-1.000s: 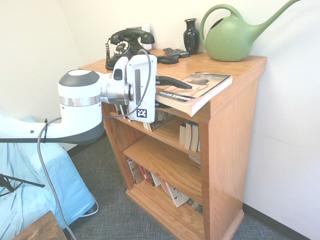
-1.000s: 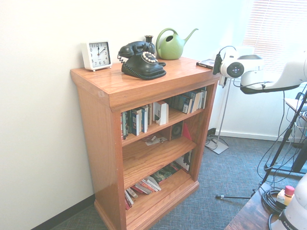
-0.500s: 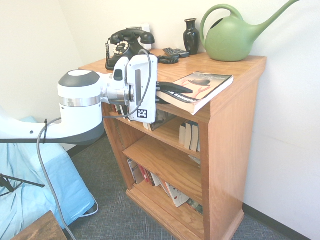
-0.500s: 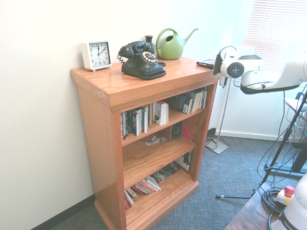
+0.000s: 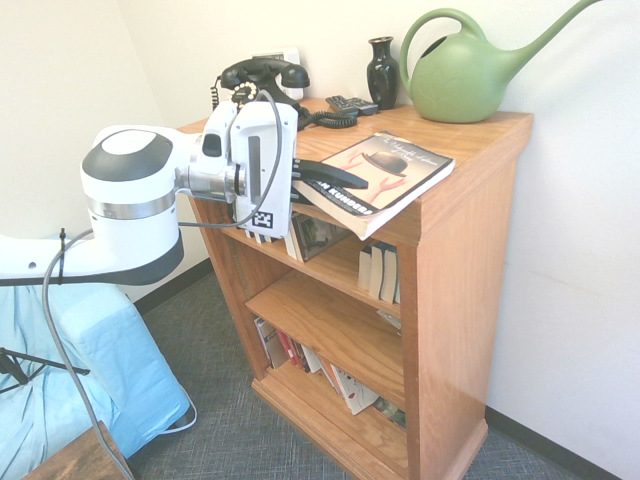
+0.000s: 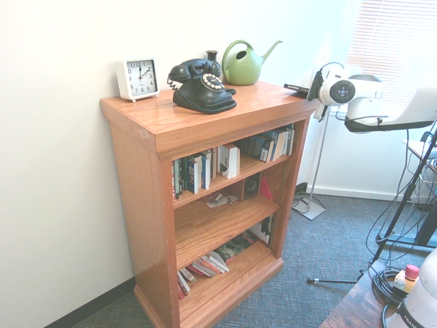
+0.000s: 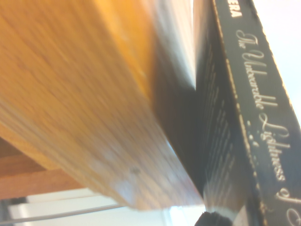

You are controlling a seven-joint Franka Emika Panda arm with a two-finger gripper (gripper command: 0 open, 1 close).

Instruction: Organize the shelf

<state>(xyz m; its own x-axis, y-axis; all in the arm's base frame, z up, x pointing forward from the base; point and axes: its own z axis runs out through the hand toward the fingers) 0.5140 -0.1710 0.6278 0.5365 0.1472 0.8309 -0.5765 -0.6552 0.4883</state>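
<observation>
First exterior view: gripper [image 5: 335, 180] fingers, now clamped on the paperback book [image 5: 385, 172], tilt its front edge off the shelf [image 5: 470, 135] top's front edge (lift-off begun, likely for reshelving).

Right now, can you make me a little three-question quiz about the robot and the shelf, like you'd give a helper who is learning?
1. True or false: the gripper is shut on the book.
2. Which thing stands on the shelf top nearest the wall corner in the second exterior view? A) the white clock B) the green watering can C) the black vase
3. Fill in: the book's gripped edge is tilted ____ off the top board.

Key: 1 true. 2 B. 3 up.
</observation>
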